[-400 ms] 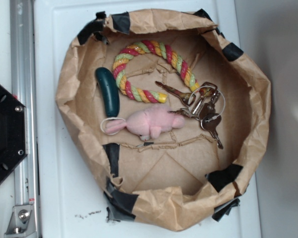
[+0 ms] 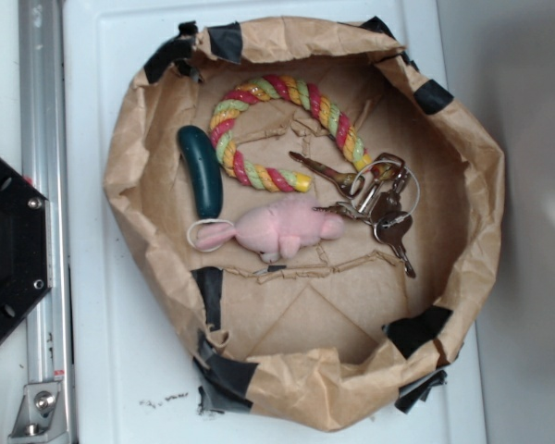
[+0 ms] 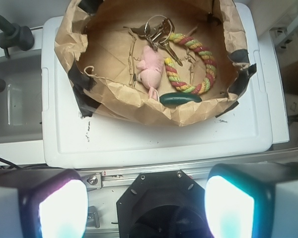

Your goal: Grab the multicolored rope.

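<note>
Paper bin [image 2: 462, 176]: crumpled brown kraft, rolled rim, roughly round, patched with black tape [image 2: 431, 95] at several points. It sits on a white plastic lid [image 2: 102, 305], smooth with a molded edge.

Rope [image 2: 259, 97]: thick twisted cotton, horseshoe curve, red, yellow and light green stripes. In the exterior view it lies at 12 o'clock on the bin floor, open side facing 5 o'clock. Its right end touches the keys [image 2: 384, 208], a metal bunch on rings at 3 o'clock.

Cucumber toy [image 2: 202, 171]: dark green, smooth, glossy, just beside the rope's left arm at 9 o'clock. In the wrist view the bin rim cuts off its lower edge.

Pink plush [image 2: 282, 228]: soft, fuzzy, near center, below the rope; shape hard to make out.

Tool [image 3: 146, 210]: only the wrist view shows it, at 6 o'clock. Two pale, glowing, blurred fingers [image 3: 62, 210] stand wide apart, released, holding nothing, well apart from the rope. Frame edge cuts off both fingers.
</note>
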Controlling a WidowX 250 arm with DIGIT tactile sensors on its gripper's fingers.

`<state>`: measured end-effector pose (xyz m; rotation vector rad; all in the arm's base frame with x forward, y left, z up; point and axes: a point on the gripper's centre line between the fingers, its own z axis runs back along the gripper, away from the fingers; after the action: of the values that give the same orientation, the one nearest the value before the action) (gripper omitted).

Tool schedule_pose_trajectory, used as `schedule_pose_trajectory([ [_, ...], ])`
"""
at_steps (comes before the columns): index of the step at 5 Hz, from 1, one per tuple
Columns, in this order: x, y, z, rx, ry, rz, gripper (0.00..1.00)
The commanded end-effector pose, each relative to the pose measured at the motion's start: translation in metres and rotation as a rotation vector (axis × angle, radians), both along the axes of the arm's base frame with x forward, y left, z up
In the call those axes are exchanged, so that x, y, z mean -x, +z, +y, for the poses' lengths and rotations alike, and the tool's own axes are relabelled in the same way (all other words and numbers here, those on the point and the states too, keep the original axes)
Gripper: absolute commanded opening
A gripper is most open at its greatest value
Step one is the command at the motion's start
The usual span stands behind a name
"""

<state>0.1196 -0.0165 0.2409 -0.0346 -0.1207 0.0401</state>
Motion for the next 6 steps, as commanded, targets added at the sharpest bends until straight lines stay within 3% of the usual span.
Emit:
schedule_pose_trajectory([
  [1,-0.086,-0.040,0.004,-0.158,-0.201,-0.188,1.00],
  [2,-0.114,-0.085,0.014,-0.182,-0.259,-0.128,1.00],
  [3,-0.131,-0.129,0.024,-0.145,-0.386,-0.041,1.00],
  [6,-0.131,-0.129,0.024,-0.145,-0.386,-0.041,1.00],
])
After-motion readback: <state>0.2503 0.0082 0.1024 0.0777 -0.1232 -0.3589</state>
